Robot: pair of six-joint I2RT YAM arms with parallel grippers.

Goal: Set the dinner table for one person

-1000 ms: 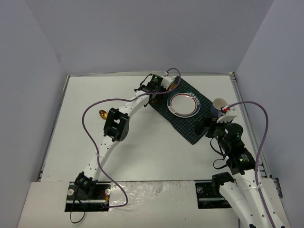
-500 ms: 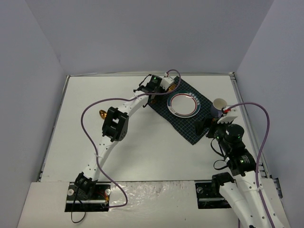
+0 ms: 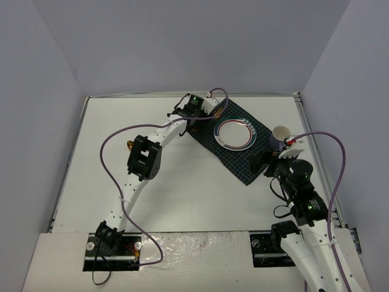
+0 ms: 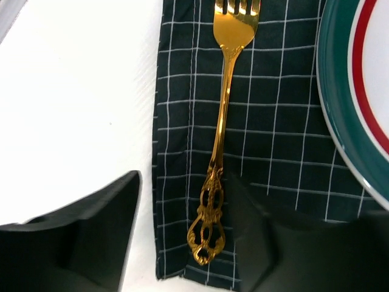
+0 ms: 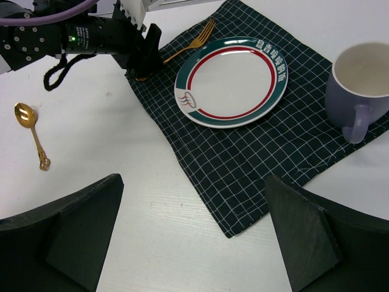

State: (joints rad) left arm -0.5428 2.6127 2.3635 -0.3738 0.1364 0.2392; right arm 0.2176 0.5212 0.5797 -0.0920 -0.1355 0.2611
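The left fingers [image 4: 97,231] stand apart, one on each side of the ornate handle end of the golden metal fork [image 4: 222,121], and I judge that they do not clamp it. The fork lies flat on the dark green checked cloth [image 4: 273,121]. Its long axis runs along the cloth's edge, the tines point away from the fingers, and it is just beside the round white plate with a green and red rim [image 4: 343,103]. The cloth lies on the large flat white desk [image 4: 73,91], in its far right part. The right fingers [image 5: 67,237] are wide apart and hold nothing. A small golden spoon [image 5: 34,139] lies on the bare desk, well apart from the cloth on its left, with the handle turned toward the right wrist camera. I judge that the left arm is nearer to it.
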